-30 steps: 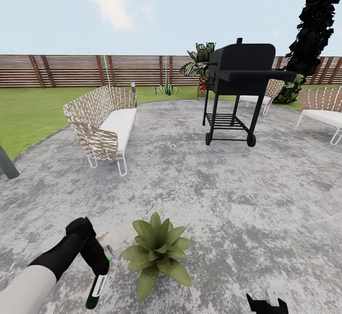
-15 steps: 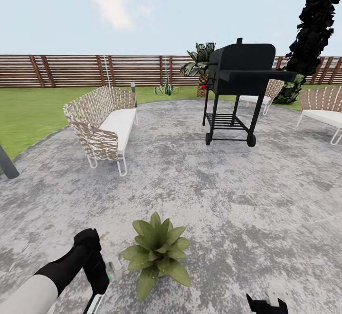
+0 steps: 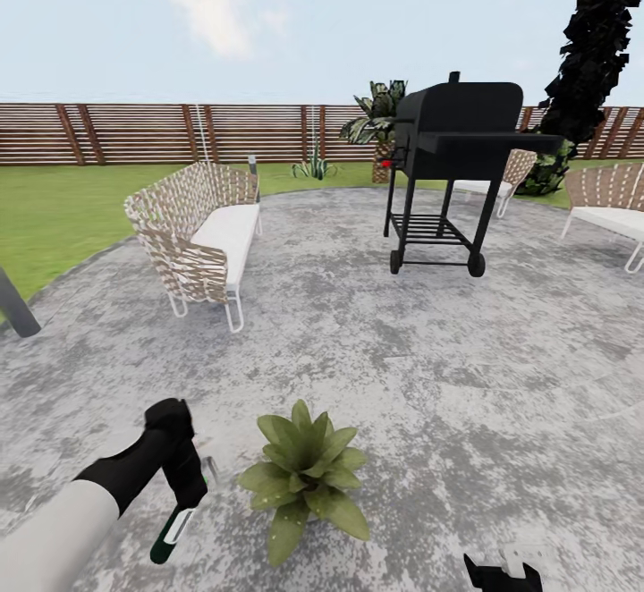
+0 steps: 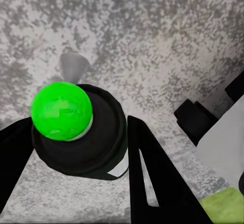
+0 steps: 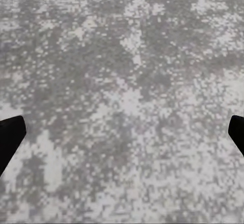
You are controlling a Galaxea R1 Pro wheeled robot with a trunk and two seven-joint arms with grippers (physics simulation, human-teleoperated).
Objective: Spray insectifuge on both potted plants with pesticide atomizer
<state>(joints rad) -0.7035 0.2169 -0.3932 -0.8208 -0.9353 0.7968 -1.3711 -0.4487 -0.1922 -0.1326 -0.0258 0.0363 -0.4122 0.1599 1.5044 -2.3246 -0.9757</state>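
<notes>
My left gripper is shut on the pesticide atomizer, a slim dark bottle with a pale label that hangs tilted just above the paving. In the left wrist view the black fingers clamp the bottle's dark neck below a bright green dot. One potted plant, a low rosette of broad green leaves, sits on the paving just right of the bottle. Low at the picture's edge, my right gripper is open over bare paving, fingertips wide apart.
A woven bench stands ahead to the left and a black wheeled grill ahead to the right. More woven seats are at far right. A slatted fence, lawn, a small spiky plant and a dark palm trunk lie beyond.
The left gripper dipped with the atomizer, then rose again; the bottle now tilts more. The whole view has shifted slightly, so the camera moved.
</notes>
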